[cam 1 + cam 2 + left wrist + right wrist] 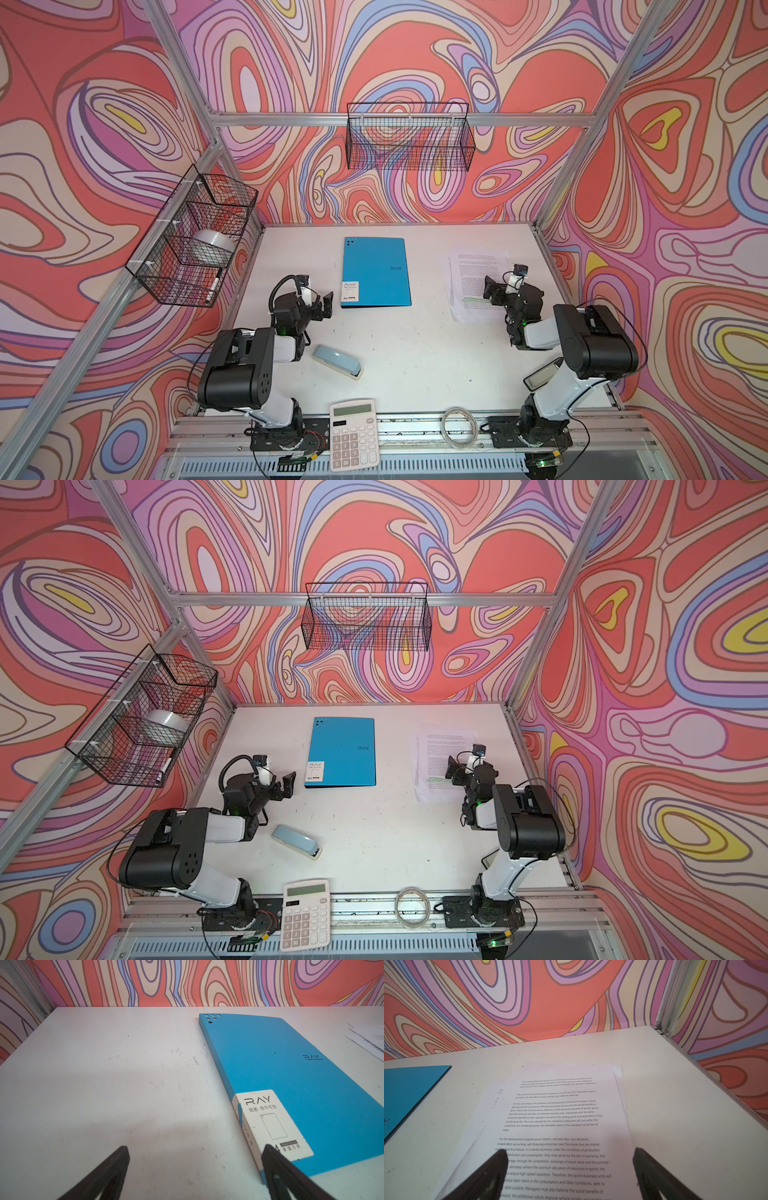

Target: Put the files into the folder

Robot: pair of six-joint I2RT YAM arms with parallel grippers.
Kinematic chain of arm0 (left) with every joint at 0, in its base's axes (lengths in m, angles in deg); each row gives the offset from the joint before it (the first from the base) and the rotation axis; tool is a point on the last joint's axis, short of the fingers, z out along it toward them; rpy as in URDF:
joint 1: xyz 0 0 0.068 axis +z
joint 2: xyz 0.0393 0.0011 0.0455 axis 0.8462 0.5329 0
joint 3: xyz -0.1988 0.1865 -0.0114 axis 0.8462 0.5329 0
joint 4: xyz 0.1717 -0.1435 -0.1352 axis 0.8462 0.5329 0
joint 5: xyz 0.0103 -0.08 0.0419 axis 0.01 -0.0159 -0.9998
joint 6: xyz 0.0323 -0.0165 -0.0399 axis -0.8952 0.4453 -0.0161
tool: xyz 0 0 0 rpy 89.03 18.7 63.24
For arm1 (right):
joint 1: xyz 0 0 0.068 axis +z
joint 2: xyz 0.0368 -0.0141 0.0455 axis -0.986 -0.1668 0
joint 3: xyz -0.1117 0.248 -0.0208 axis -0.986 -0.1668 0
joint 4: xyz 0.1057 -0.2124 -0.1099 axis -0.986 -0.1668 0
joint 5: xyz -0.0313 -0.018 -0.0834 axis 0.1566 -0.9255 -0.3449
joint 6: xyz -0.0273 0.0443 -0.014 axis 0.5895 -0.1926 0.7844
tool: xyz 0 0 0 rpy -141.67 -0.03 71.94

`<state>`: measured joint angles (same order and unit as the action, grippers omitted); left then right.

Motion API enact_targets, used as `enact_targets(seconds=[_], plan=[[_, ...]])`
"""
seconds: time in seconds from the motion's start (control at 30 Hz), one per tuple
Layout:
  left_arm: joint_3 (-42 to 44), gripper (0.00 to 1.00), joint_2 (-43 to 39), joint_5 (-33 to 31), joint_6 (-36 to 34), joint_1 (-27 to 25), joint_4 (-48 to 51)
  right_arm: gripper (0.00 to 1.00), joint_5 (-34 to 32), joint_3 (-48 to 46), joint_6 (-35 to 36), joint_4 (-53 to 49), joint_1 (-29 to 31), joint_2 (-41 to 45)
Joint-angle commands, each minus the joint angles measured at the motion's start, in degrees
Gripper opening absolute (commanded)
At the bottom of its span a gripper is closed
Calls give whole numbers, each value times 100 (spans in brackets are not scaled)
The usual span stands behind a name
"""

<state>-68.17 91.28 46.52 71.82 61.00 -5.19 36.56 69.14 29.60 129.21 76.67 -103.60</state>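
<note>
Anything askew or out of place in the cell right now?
The files aren't squared: the sheets are fanned with their edges offset, which the right wrist view shows too. The calculator lies across the front rail, overhanging it. Nothing looks spilled or damaged.

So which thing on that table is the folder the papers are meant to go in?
On the white table, look toward the far wall, about the middle. The folder lies flat and closed there, left of the printed files. It is the only bright blue sheet-like thing, with a white label at its near left corner.
</note>
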Motion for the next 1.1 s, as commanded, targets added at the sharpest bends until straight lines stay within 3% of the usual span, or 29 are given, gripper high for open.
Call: enact_targets(seconds=[0.0, 0.7, 1.07], plan=[[-71, 100, -68, 63, -92, -13, -64, 98, 23, -7, -18, -36, -25, 83], [-80, 100, -63, 14, -108, -35, -45, 98, 15, 22, -8, -77, -23, 83], [-231, 100, -283, 2, -157, -38, 453, 99, -490, 174, -9, -628, 127, 408]])
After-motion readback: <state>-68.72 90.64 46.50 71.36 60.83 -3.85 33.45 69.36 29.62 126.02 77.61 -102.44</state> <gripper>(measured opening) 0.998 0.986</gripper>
